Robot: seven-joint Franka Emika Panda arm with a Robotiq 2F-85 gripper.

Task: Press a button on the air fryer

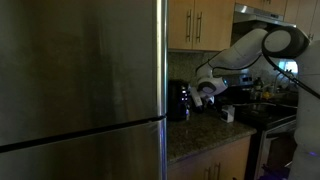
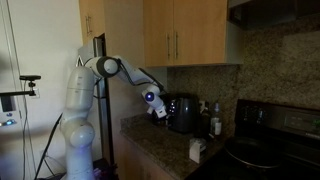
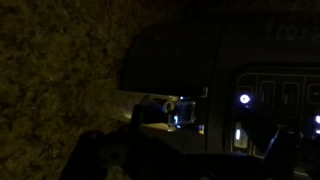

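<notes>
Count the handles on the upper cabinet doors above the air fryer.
2: one handle beside a second handle, where the doors meet above the air fryer; more may be hidden.

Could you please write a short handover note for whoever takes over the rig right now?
End effector: right beside the air fryer, facing it. It is open.
Air fryer: upright on the counter by the wall. The wrist view is dark but shows its panel with a lit button.
Done: arm is at the fryer.
Left: no contact is visible, so close the gap and press a button.
</notes>
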